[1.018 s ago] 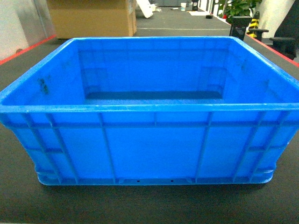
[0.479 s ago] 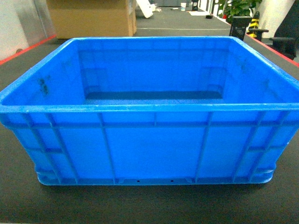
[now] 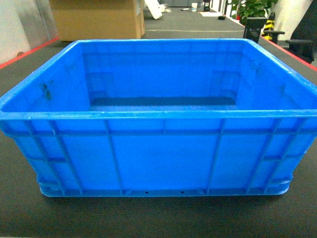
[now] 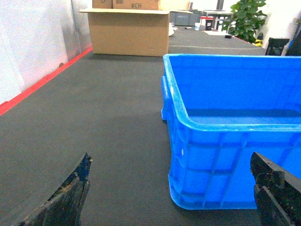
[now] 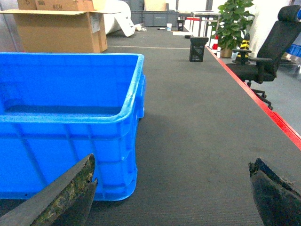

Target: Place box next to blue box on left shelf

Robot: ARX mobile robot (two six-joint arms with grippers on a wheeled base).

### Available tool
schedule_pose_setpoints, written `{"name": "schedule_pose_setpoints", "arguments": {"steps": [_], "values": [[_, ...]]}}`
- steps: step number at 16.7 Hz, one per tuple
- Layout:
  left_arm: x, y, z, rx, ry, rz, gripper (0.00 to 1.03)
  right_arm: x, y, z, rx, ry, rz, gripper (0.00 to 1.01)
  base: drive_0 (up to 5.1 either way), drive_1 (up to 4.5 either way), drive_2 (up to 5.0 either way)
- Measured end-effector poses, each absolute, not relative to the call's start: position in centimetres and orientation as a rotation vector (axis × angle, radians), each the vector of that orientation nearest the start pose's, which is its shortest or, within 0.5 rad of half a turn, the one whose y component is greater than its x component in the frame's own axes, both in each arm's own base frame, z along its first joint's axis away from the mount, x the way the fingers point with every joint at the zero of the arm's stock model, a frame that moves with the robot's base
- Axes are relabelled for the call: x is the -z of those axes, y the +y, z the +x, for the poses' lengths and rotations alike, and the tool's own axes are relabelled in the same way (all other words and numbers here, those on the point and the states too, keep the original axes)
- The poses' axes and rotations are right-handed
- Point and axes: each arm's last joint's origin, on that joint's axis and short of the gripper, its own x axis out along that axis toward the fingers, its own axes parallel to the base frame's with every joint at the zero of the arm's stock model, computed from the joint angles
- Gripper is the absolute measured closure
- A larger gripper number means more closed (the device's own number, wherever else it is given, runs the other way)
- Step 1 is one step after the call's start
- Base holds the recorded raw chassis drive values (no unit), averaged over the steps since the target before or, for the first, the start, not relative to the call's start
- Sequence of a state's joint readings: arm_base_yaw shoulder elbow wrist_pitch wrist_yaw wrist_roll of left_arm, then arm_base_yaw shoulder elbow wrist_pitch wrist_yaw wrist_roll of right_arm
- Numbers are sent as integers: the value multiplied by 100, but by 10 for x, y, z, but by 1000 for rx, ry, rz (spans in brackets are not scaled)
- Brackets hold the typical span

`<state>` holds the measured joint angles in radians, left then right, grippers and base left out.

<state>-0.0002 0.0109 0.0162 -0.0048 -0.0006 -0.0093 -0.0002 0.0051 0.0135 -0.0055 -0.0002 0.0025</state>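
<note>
The box [image 3: 158, 153], a large blue plastic crate with ribbed walls and a thick rim, sits empty on dark grey matting and fills the head view. Its left front corner [image 4: 221, 174] shows in the left wrist view, where my left gripper [image 4: 171, 188] stands wide open in front of that corner, touching nothing. Its right front corner [image 5: 94, 150] shows in the right wrist view. My right gripper [image 5: 171, 188] is also wide open, low over the mat just right of that corner. Neither gripper shows in the head view. The left shelf and the other blue box are out of view.
A large cardboard carton [image 3: 96, 19] stands beyond the box at the back left. Red floor lines [image 4: 37, 84] [image 5: 263, 103] edge the mat on both sides. At the right are a black office chair [image 5: 270, 52], a potted plant [image 5: 230, 23] and a small black bin [image 5: 197, 48].
</note>
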Motion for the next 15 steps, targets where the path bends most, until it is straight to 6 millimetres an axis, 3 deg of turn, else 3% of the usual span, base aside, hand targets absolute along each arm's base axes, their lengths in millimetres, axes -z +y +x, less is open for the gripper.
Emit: {"name": "schedule_pose_setpoints", "arguments": {"steps": [15], "values": [[-168,0,97,0,-1,-9,5,-167,0,97,0,-3,2,3,0,0,0]]}}
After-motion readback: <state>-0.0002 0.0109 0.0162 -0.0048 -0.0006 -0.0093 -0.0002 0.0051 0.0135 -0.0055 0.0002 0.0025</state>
